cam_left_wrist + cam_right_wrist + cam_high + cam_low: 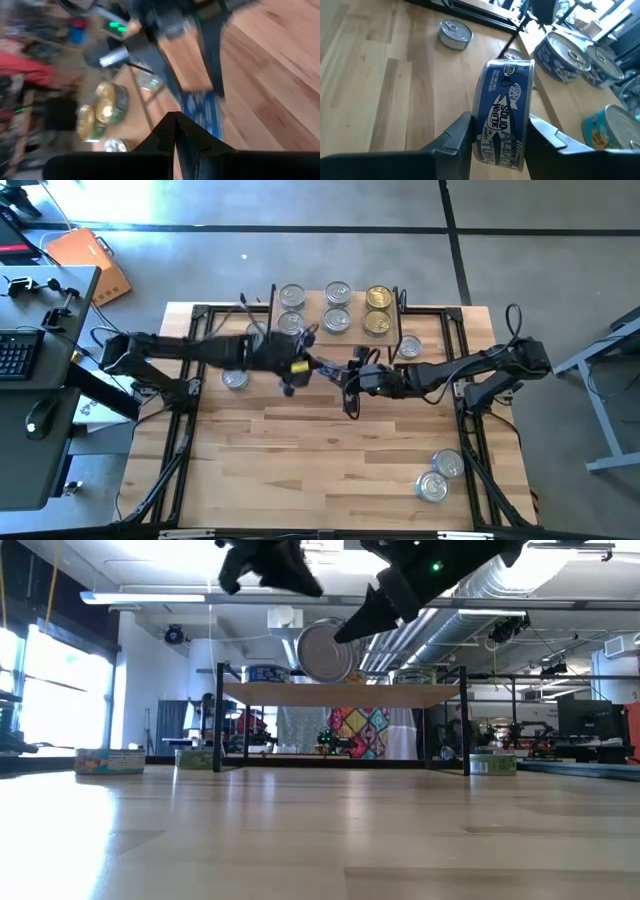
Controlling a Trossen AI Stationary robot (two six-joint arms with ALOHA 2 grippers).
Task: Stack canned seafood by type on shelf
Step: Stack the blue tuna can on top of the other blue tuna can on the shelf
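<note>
Right gripper (500, 132) is clamping a blue-labelled tin (504, 115) on edge, centre frame; left gripper (174, 131) is hovering closed; next, handing it to the left gripper.

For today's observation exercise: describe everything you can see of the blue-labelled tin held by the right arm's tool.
The blue-labelled tin is a small, flat round can, metal by its look, with a dark blue side label printed in white with fish shapes and the words "SOLID WHITE". It stands on edge, gripped across its flat faces between the two dark fingers of the right tool. In the low view its silver face hangs in the air in front of the shelf, touching only the tool.
</note>
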